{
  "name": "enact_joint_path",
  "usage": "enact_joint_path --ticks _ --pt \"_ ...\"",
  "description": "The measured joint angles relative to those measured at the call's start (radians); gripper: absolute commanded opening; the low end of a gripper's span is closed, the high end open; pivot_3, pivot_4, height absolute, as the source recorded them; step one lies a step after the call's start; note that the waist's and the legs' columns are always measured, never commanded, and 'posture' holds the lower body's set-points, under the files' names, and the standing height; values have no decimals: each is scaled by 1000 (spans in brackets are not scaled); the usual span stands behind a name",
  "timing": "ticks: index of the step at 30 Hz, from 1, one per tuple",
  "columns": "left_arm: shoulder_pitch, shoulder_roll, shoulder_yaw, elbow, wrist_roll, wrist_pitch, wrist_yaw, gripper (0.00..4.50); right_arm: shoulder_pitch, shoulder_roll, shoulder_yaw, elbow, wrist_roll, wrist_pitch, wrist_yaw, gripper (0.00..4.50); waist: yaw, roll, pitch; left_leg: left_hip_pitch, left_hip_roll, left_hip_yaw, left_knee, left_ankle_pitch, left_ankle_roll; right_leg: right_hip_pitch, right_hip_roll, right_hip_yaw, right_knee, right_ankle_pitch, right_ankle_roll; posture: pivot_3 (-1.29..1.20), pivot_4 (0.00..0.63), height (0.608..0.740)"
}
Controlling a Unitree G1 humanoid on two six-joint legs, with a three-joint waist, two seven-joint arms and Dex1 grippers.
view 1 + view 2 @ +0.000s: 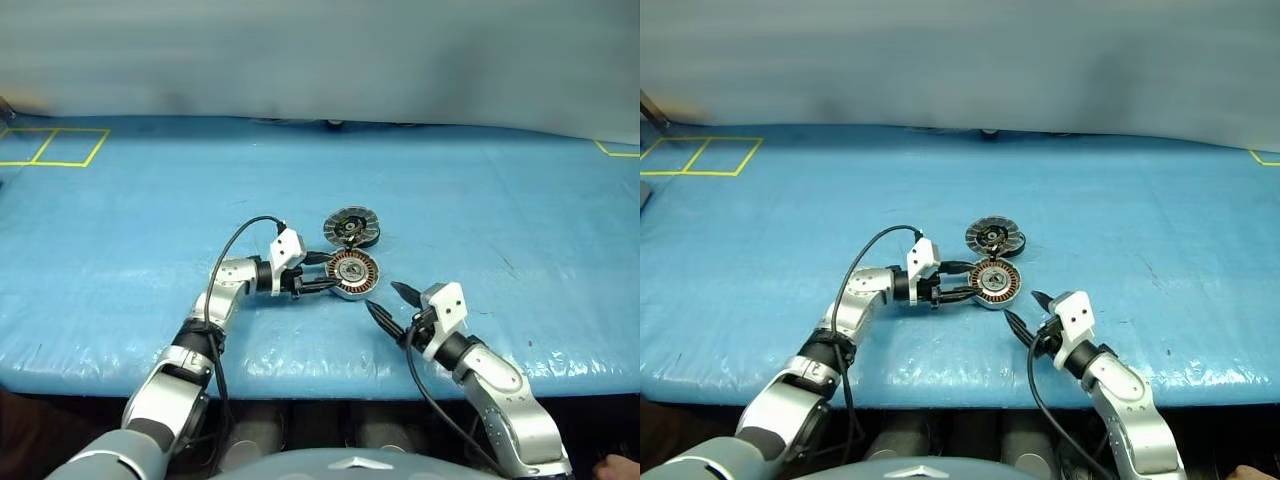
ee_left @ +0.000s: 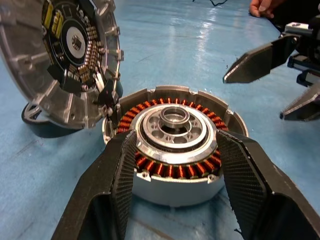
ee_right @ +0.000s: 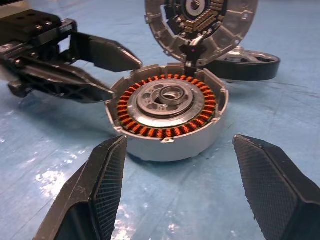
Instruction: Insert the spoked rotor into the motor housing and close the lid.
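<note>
spoked rotor (image 3: 168, 101) outside motor housing (image 3: 170, 141), lid (image 3: 200, 22) behind

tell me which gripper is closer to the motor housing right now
Left. The left gripper has its open fingers straddling the motor housing, right at its wall. The right gripper sits open a short gap away, pointing at it.

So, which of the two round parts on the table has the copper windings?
The motor housing, lying flat between the grippers, shows an orange copper ring. The lid, hinged behind it, stands open and shows a dark face instead.

Motor housing (image 1: 995, 281) between left gripper (image 1: 962, 281) jaws, lid (image 1: 993, 237) raised.
</note>
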Motion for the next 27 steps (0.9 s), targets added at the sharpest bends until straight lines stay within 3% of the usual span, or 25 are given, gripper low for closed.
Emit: enact_joint_path --ticks 12,27 --pt "71 13 18 -22 -36 -139 -34 2657 -236 17 39 91 -48 130 -85 3529 -1 0 0 0 0 0 -1 0 -1 -1 0 1 0 1 -2 0 150 740" --pt "115 8 45 12 -56 -229 -45 2657 -261 20 119 101 -81 159 -63 3529 -2 1 0 1 0 1 -1 1 0 0 0 1 0 1 -2 0 150 740"
